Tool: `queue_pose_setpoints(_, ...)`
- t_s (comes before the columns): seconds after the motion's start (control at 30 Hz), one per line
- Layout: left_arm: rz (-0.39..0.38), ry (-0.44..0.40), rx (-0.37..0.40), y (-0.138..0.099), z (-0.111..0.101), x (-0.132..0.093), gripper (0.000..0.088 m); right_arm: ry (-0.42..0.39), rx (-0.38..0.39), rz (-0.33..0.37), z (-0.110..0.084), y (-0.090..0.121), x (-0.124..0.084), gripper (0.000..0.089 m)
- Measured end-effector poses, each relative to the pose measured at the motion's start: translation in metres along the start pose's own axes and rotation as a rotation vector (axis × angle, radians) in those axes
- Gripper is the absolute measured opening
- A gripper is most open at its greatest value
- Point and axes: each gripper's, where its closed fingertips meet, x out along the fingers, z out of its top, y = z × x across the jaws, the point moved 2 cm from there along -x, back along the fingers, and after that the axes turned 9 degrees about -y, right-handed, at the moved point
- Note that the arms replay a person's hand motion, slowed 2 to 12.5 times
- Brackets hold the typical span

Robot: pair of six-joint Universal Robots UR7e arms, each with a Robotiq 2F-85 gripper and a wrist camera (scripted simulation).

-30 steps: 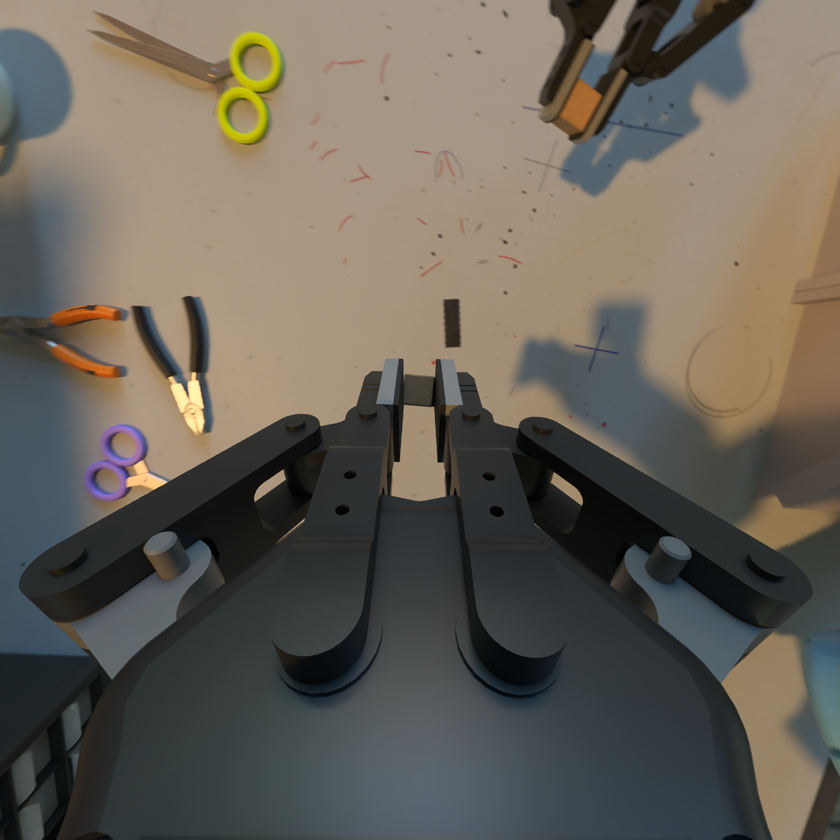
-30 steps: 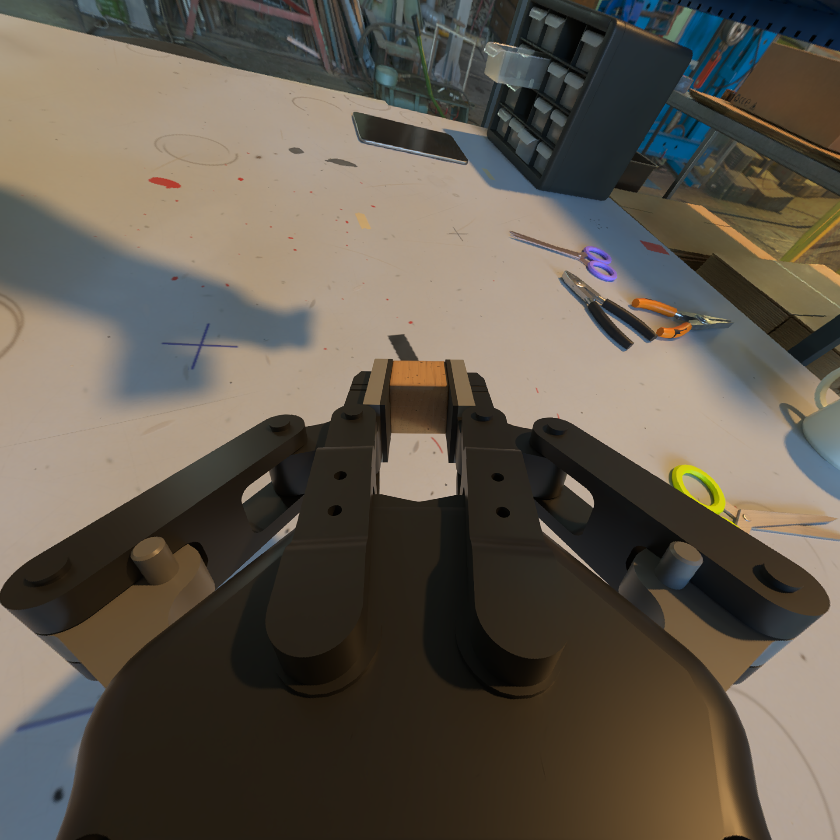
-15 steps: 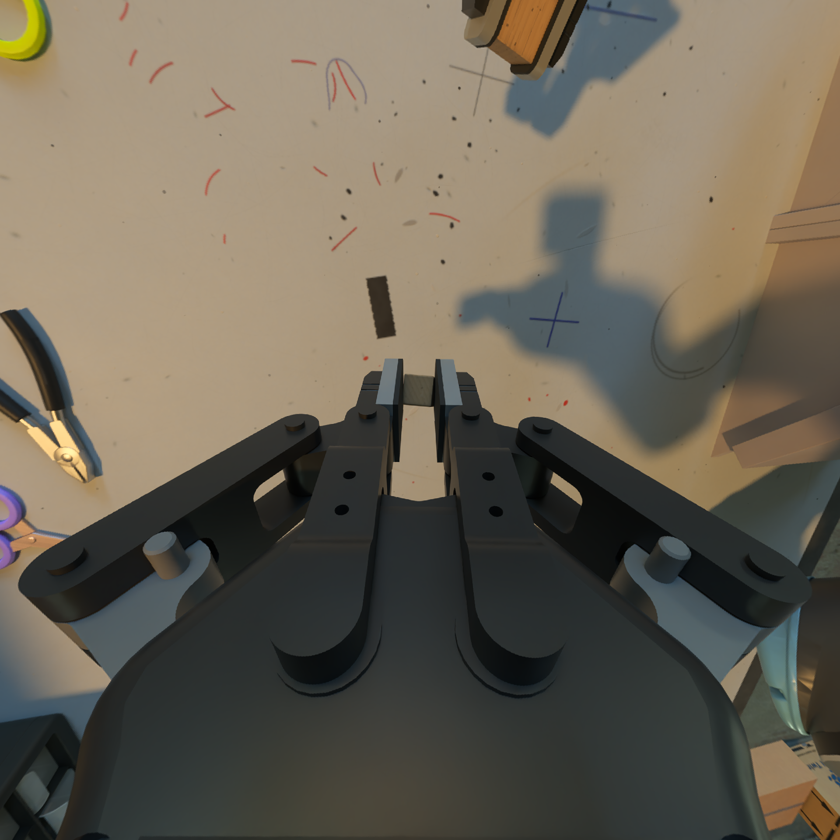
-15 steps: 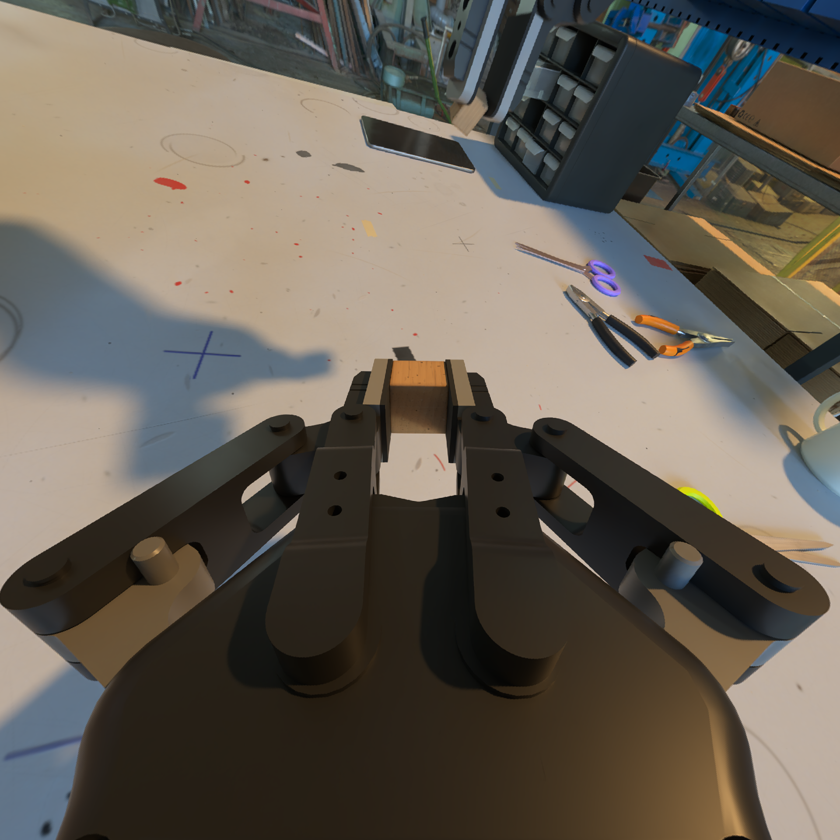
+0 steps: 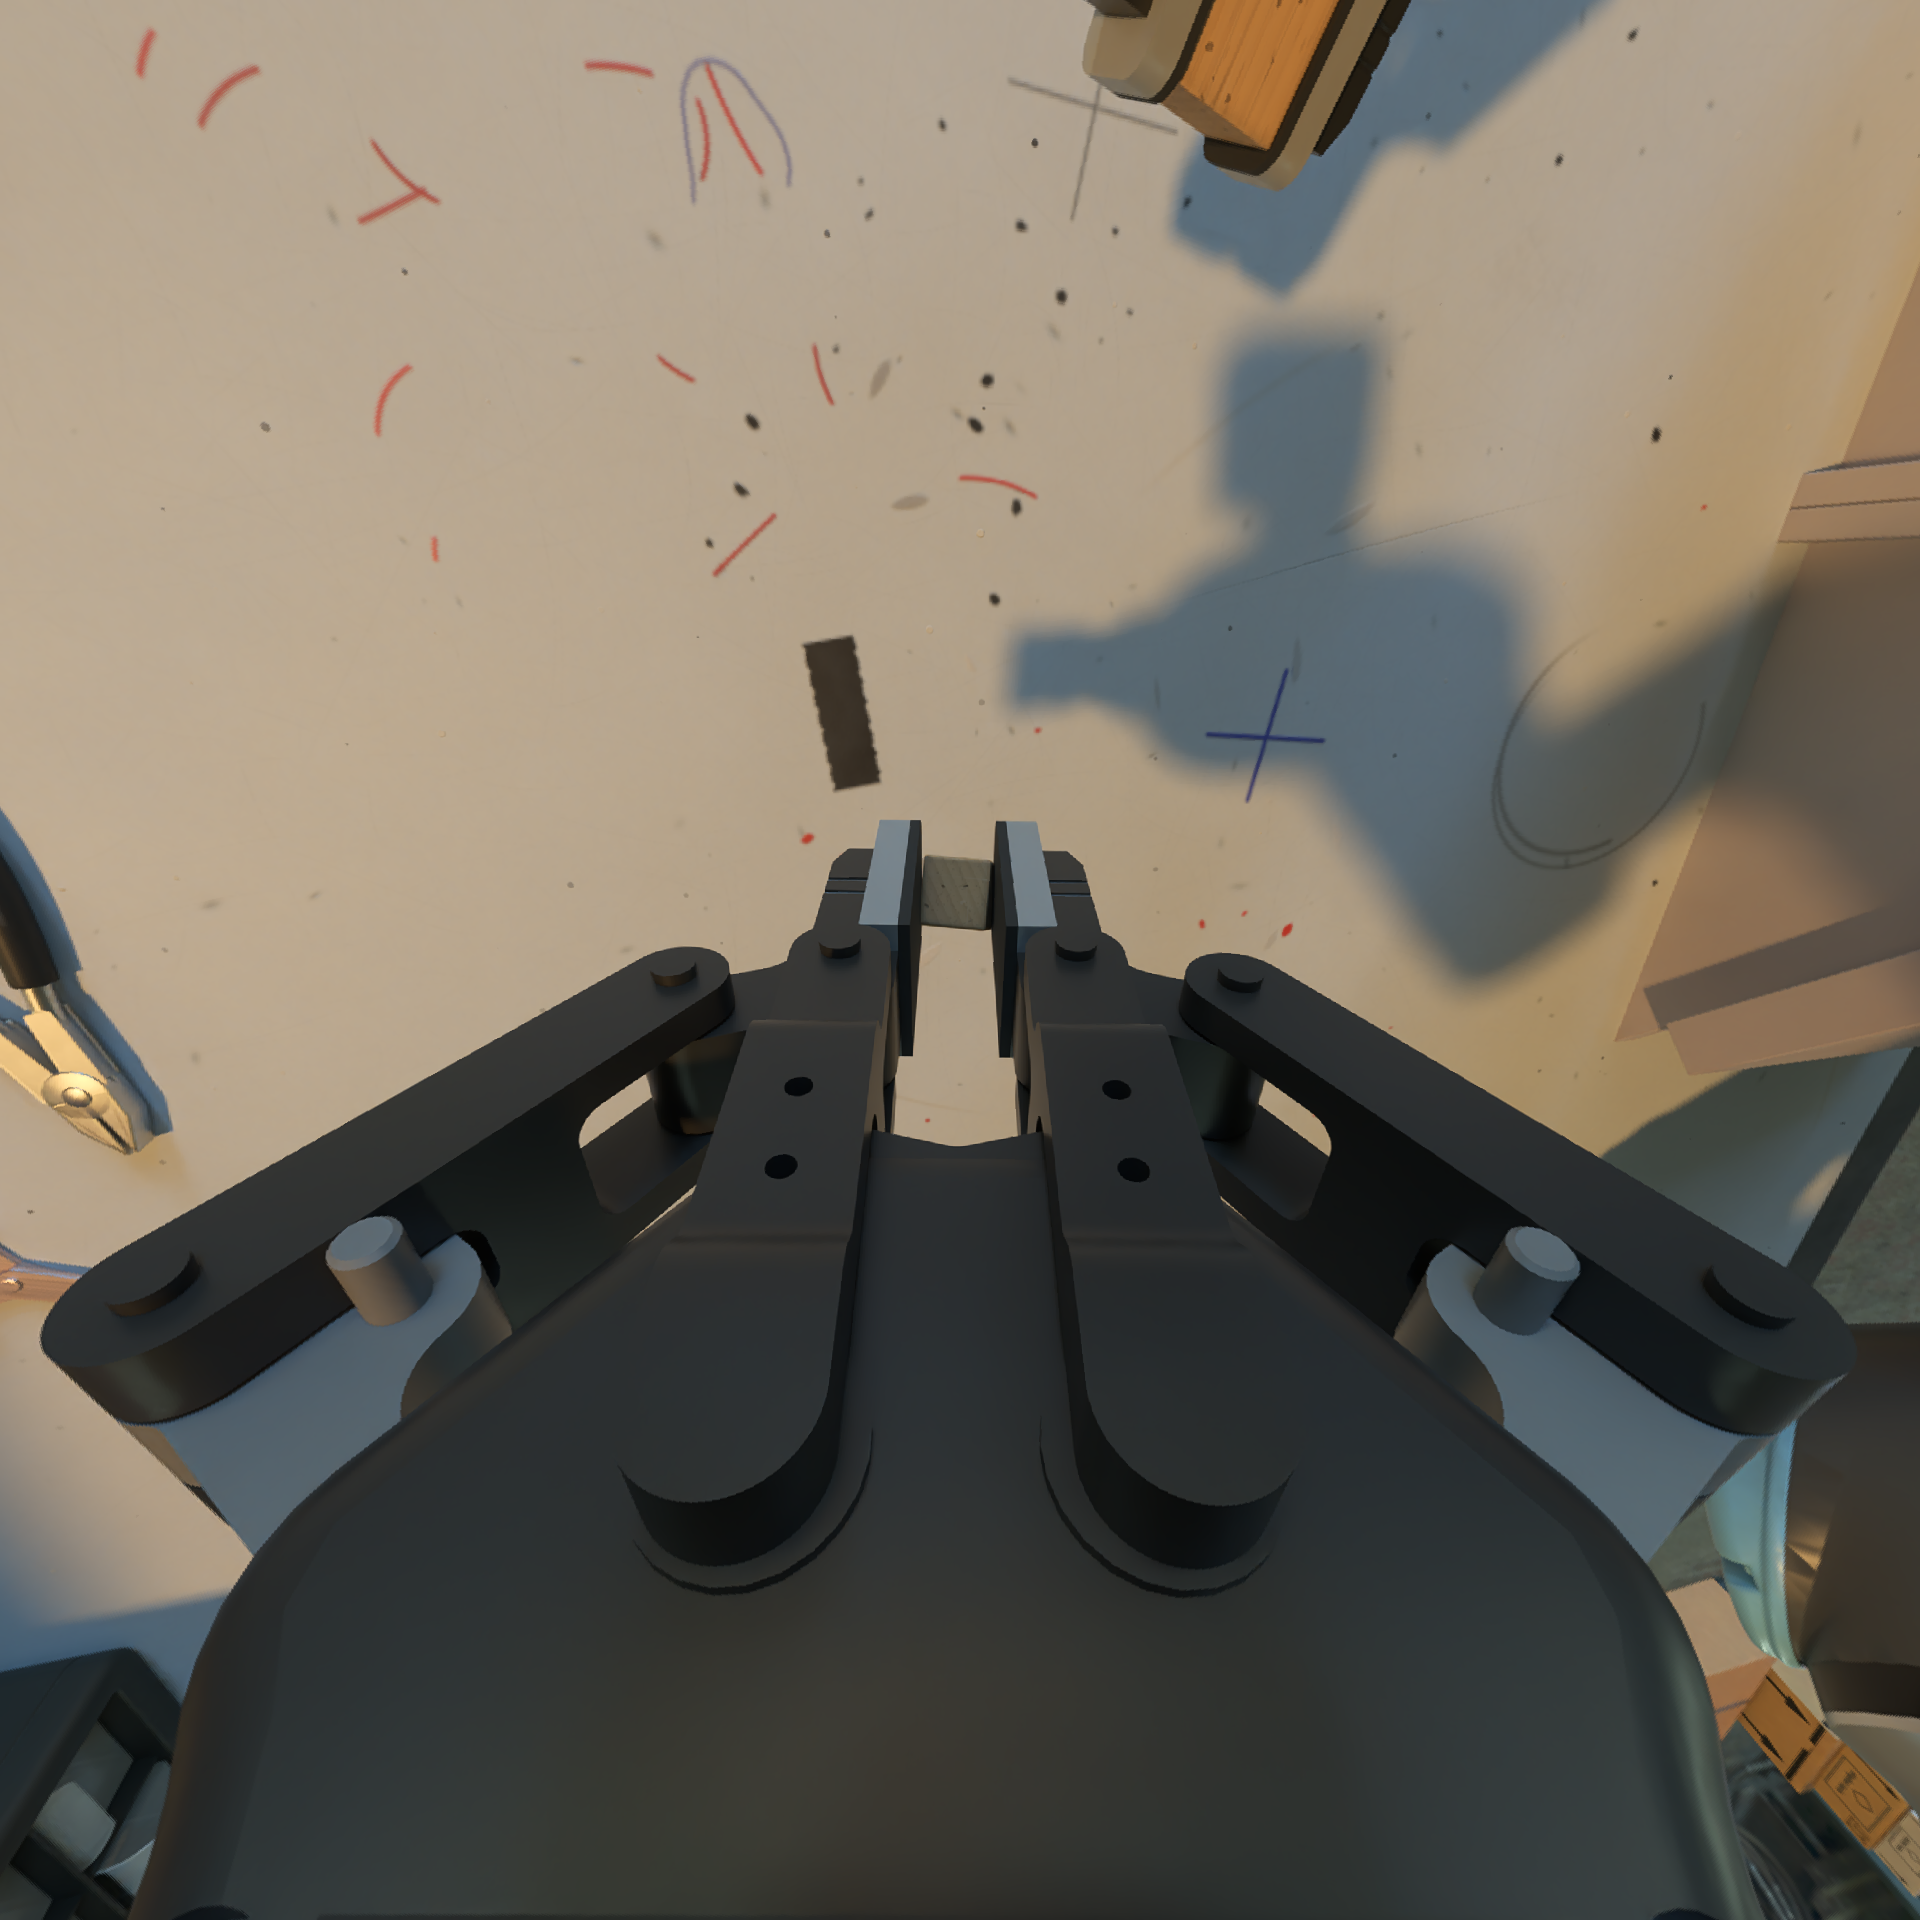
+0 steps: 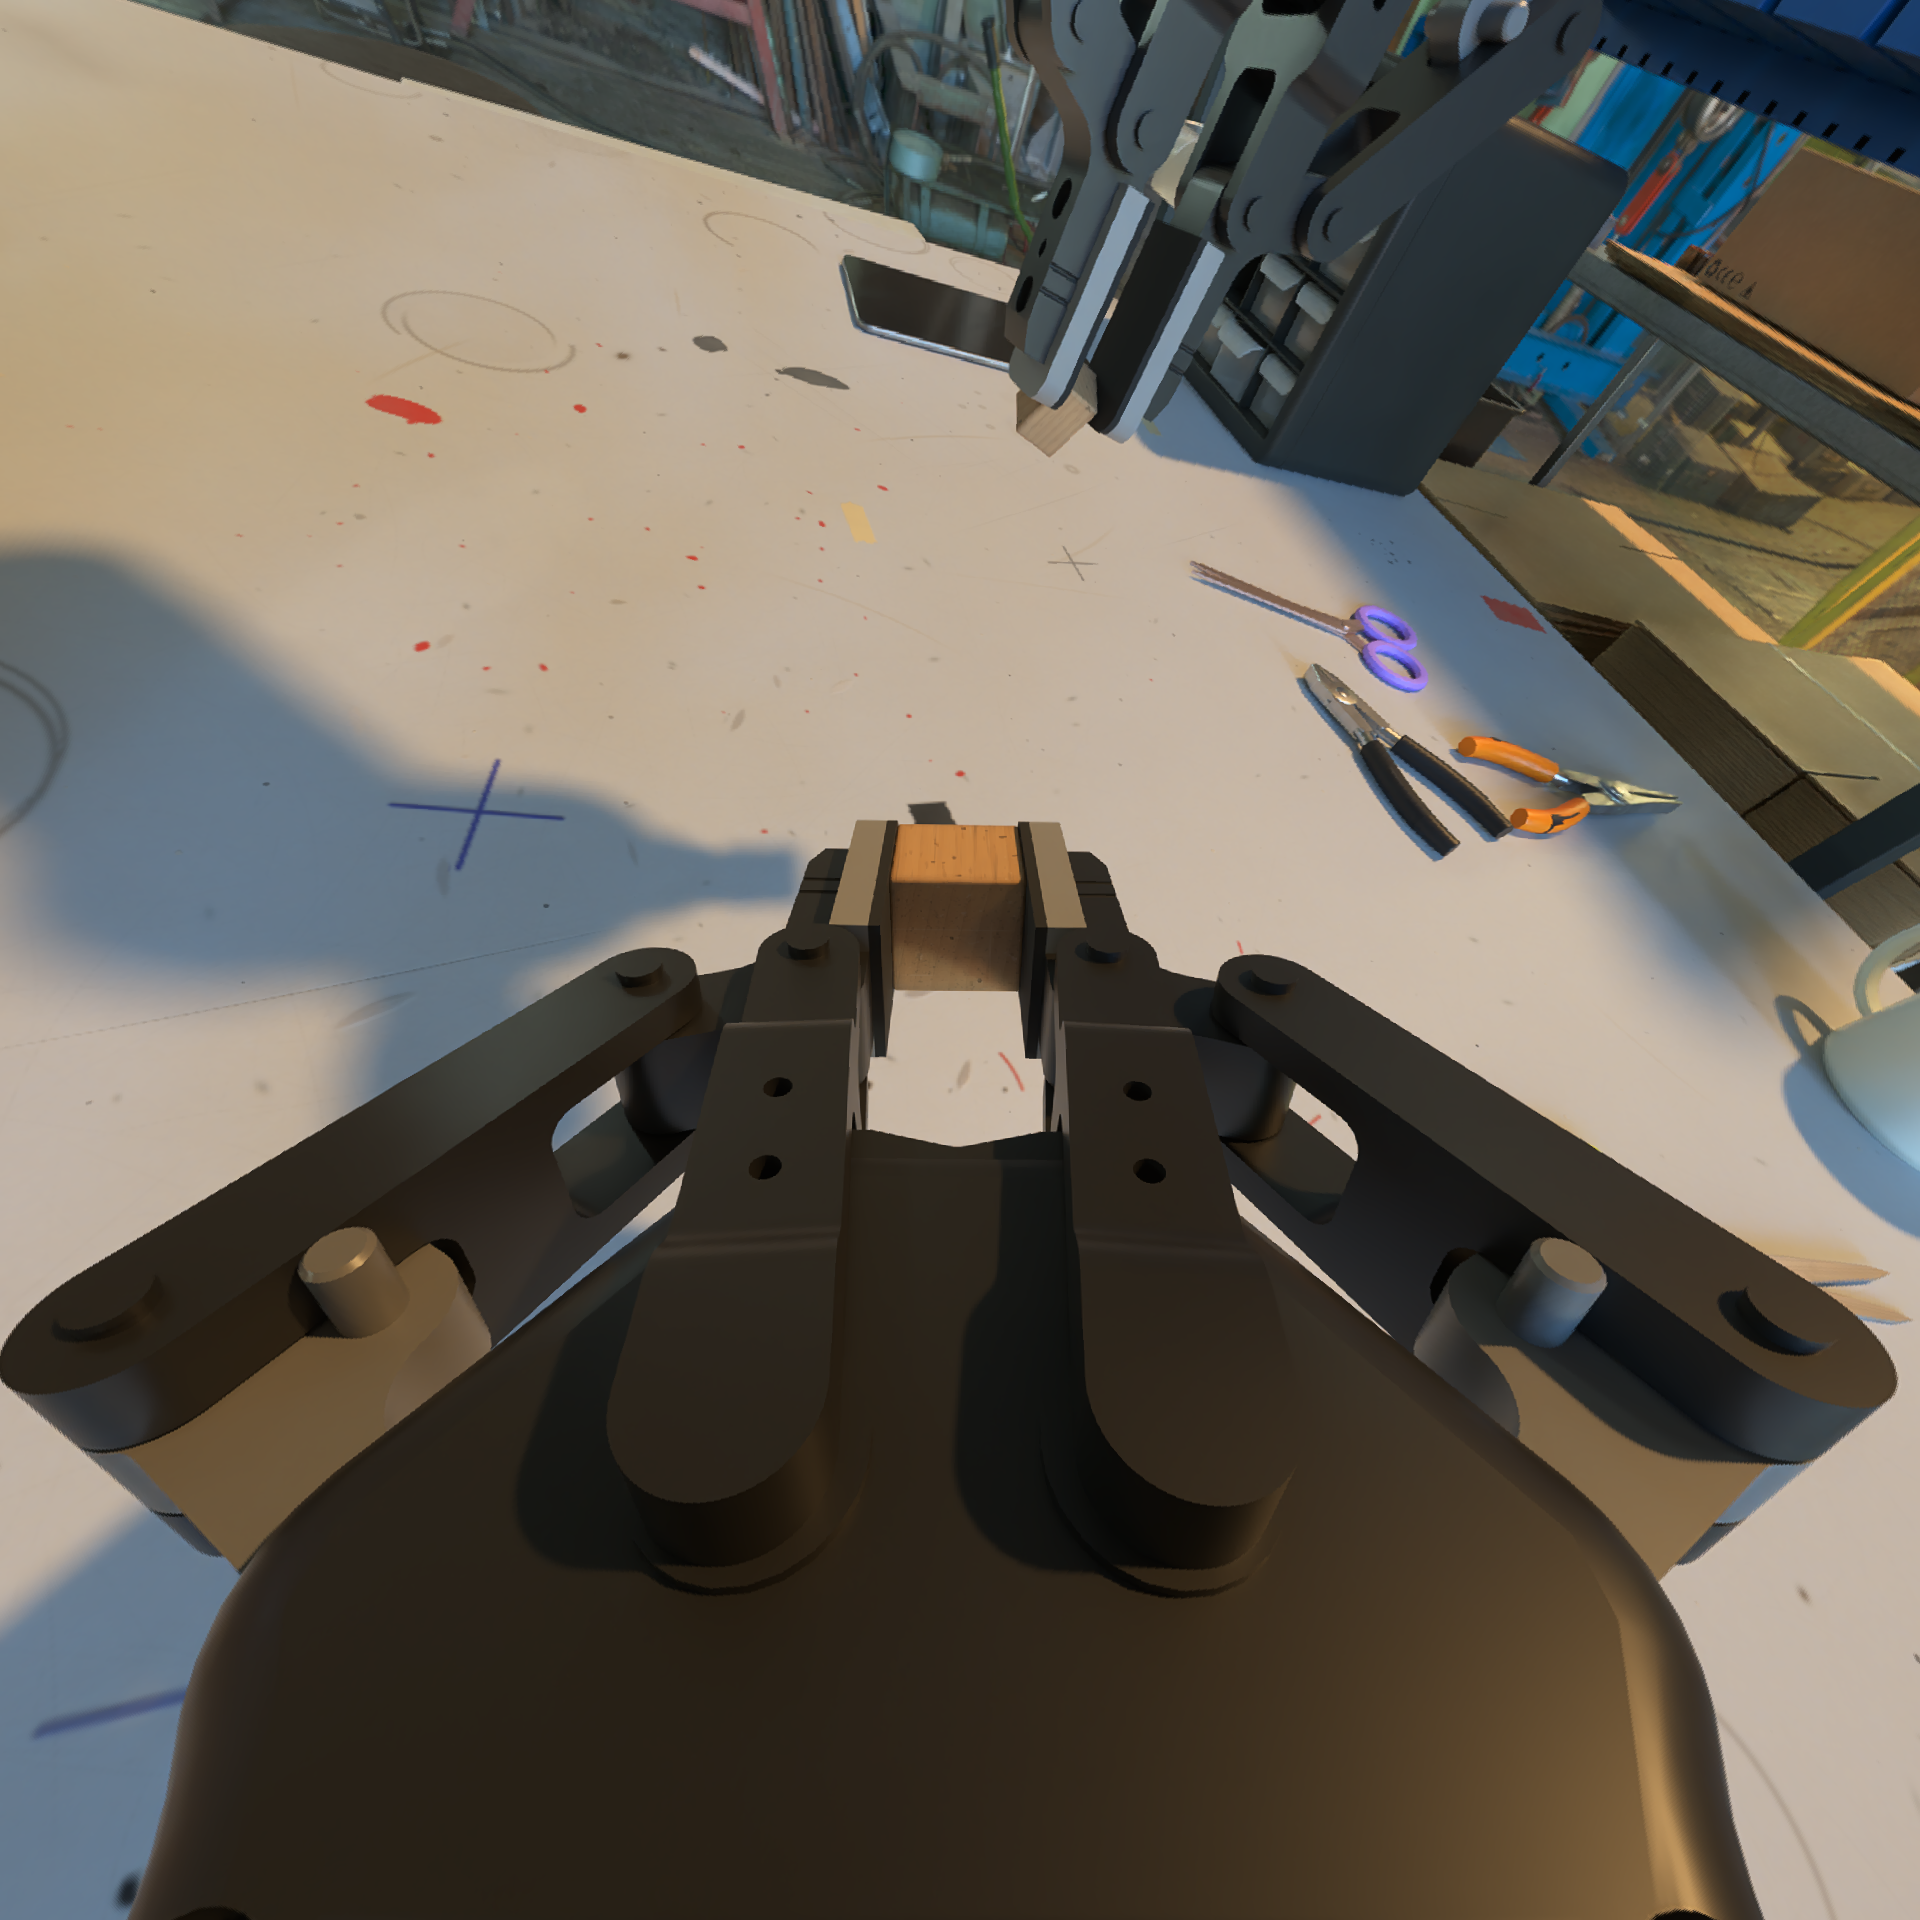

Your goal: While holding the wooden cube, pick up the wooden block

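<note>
My left gripper point(image 5: 958, 868) is shut on a small pale wooden block point(image 5: 956, 894) and holds it above the table point(image 5: 416, 675). My right gripper point(image 6: 956, 852) is shut on an orange-brown wooden cube point(image 6: 954, 904), also held above the table. In the left wrist view the right gripper point(image 5: 1236, 94) with the cube point(image 5: 1247, 52) shows at the top right edge. In the right wrist view the left gripper point(image 6: 1081, 400) hangs at the top, with the pale block point(image 6: 1049, 424) sticking out below its fingertips.
A dark strip point(image 5: 842, 712) lies on the table. Purple scissors point(image 6: 1351, 629), black-handled pliers point(image 6: 1392, 753) and orange-handled pliers point(image 6: 1548, 790) lie at the right. A black drawer cabinet point(image 6: 1455, 312) and a dark flat slab point(image 6: 914, 307) stand at the back. A pale mug point(image 6: 1881, 1049) is at the right edge.
My left gripper has moved across the table with the block, nearer the right gripper, and has come into the top of the right wrist view. The right gripper keeps the cube.
</note>
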Motion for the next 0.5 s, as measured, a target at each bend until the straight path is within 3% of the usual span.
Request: queue_pose_setpoints(0.5, -0.039, 0.048, -0.014, -0.0017, -0.0005, 0.0061, 0.0124, 0.006, -0.011, 0.003, 0.0001, 0.0001, 0.0015, 0.0200)
